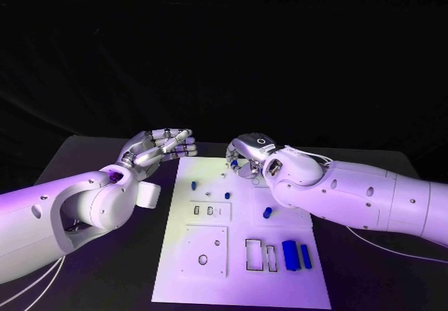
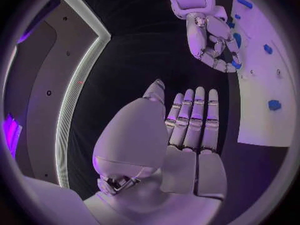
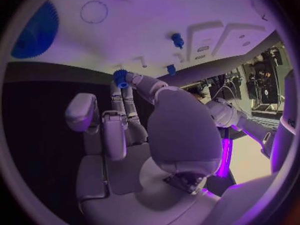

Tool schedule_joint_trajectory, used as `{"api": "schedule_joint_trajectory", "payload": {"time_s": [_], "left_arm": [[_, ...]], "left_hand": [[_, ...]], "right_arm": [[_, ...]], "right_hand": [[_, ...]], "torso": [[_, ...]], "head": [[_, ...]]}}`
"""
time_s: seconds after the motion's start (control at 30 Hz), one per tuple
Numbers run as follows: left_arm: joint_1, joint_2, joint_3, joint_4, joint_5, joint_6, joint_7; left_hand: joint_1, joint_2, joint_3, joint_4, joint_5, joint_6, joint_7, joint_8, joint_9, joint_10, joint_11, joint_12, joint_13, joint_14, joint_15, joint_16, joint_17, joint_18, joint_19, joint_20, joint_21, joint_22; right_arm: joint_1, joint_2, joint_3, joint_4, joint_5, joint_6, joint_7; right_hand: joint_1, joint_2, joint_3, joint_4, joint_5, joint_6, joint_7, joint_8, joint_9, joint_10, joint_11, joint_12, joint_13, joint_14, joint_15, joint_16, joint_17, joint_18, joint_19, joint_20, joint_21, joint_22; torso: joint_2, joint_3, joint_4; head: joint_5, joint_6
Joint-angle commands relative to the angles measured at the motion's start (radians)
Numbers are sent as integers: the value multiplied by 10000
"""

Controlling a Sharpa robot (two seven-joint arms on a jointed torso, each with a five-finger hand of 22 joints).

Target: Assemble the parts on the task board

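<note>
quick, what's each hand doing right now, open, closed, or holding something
Left hand: open, fingers straight, holding nothing, beside the task board.
Right hand: pinching a small blue part at its fingertips over the board's far end.

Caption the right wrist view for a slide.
Right hand pinches a small blue part in its fingers above the white board.

Left silver many-fingered hand flat, fingers straight and close together, holding nothing, over the black table just beside the white plate task board. Right silver hand reaches down at the board's edge, fingers curled, a small blue part at its fingertips; grip unclear. More small blue pieces on the board.
</note>
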Motion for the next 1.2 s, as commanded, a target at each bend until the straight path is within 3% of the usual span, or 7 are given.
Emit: {"api": "schedule_joint_trajectory", "payload": {"time_s": [0.03,0.37,0.57,1.2], "left_arm": [[19,29,10,28,30,158,41],[22,25,11,37,30,147,34],[25,31,11,35,30,153,23],[45,28,11,12,30,156,-3]], "left_hand": [[-107,21,-74,2,-51,-78,245,-64,-7,9,95,-43,-1,-81,-18,-68,15,186,14,75,-45,-9],[-100,28,-78,-2,-58,-81,246,-65,-6,10,97,-51,0,-90,-16,-77,15,185,11,77,-52,-15],[-100,28,-78,-2,-58,-81,246,-65,-6,10,97,-51,0,-90,-16,-77,15,185,11,77,-52,-15],[-102,27,-90,-3,-70,-86,249,-66,-5,10,99,-62,0,-99,-13,-87,17,185,8,79,-58,-21]], "right_arm": [[0,174,4,-166,-289,-277,-131],[-10,495,4,-488,-340,-368,-127],[-23,614,3,-623,-333,-327,-94],[-86,526,-9,-679,-367,82,-101]], "right_hand": [[93,-10,82,15,-14,30,21,32,17,453,-433,10,271,709,-67,46,841,-84,0,-89,63,16],[91,-10,94,16,-19,21,24,29,25,446,-430,0,274,710,-66,49,843,-83,-7,-90,61,12],[86,-15,100,17,-26,10,27,23,31,439,-426,-9,275,710,-64,52,847,-84,-5,-90,68,22],[72,-37,115,18,-48,-23,36,8,46,424,-416,-31,282,706,-57,47,828,-83,-20,-89,63,15]], "torso": [[25,-11,34],[70,-73,136],[79,-88,150],[102,-74,123]], "head": [[13,8],[1,36],[-10,65],[34,0]]}}
